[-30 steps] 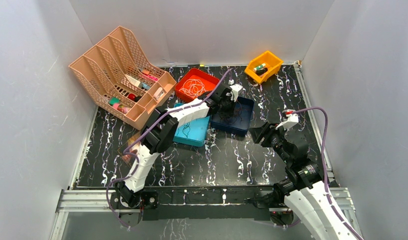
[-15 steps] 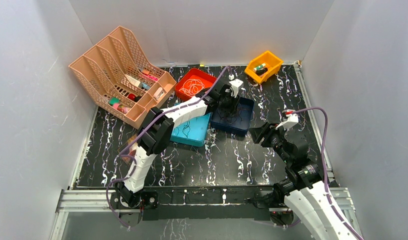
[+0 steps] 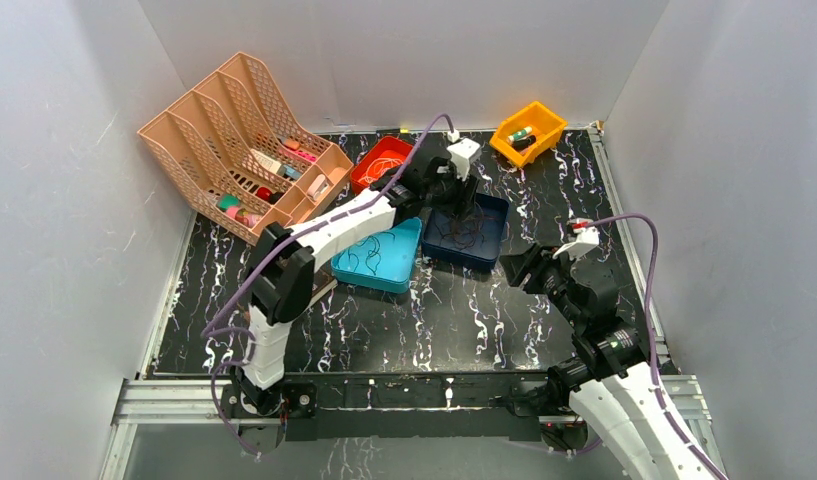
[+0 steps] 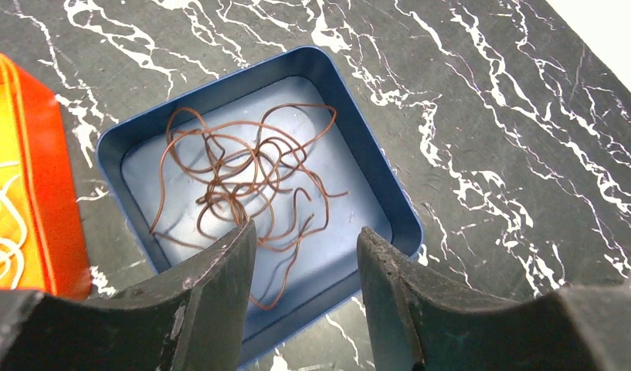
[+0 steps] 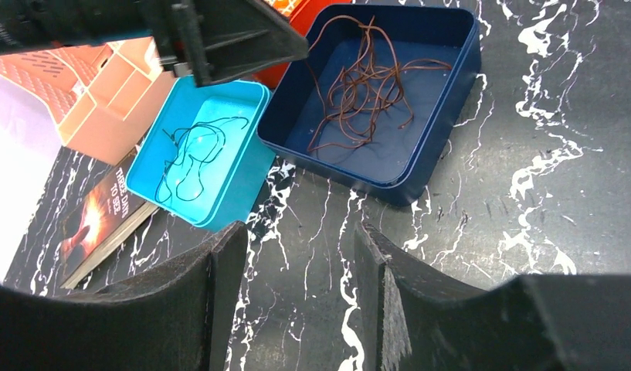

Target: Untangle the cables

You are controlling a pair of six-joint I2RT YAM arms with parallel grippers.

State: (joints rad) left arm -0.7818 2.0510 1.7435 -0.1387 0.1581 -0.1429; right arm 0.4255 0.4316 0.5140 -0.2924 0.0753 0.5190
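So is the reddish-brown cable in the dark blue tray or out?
In. The reddish-brown cable lies on the floor of the dark blue tray, inside its walls; the left gripper above it is open and empty.

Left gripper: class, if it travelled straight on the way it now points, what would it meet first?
Most likely the reddish-brown cable lying loose in the dark blue tray, straight ahead of the open left gripper; nothing shows in between, though depth is hard to judge.

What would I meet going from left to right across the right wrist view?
A book → the light blue tray with the black cable → the dark blue tray with the reddish-brown cable.
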